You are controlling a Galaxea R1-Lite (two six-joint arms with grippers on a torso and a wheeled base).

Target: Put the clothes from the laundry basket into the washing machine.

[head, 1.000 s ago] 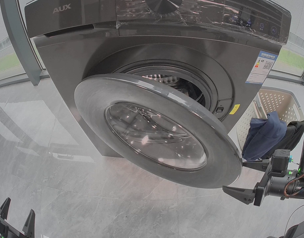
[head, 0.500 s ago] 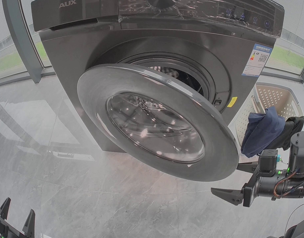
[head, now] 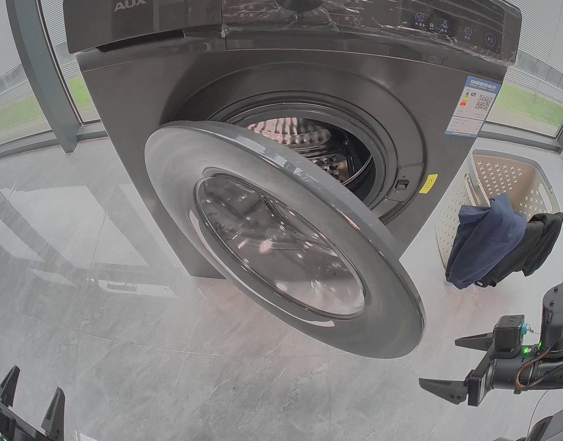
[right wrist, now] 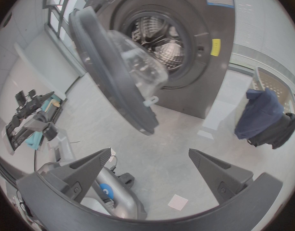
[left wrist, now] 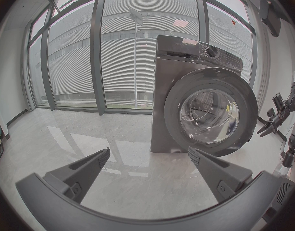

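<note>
head: washing machine (head: 140,93) door (head: 385,301) swung open, blue garment (head: 483,240) and black garment (head: 539,240) draped over laundry basket (head: 514,176) rim just right of it, right gripper (head: 439,362) spread wide near the door's lower edge | left wrist: left gripper (left wrist: 148,149) fingers apart, machine well ahead | right wrist: fingers apart above floor, clothes on basket beyond

The washing machine (head: 140,105) is dark metallic grey, its drum (head: 294,133) silver and dimpled, with a blue-and-white label (head: 474,108) and a yellow sticker (head: 427,184). The cream basket (head: 514,179) is dotted with what look like star-shaped holes. It holds a navy blue garment (head: 483,240) and a black garment (head: 536,243). The floor (head: 171,369) is pale grey, marble-veined.
</note>
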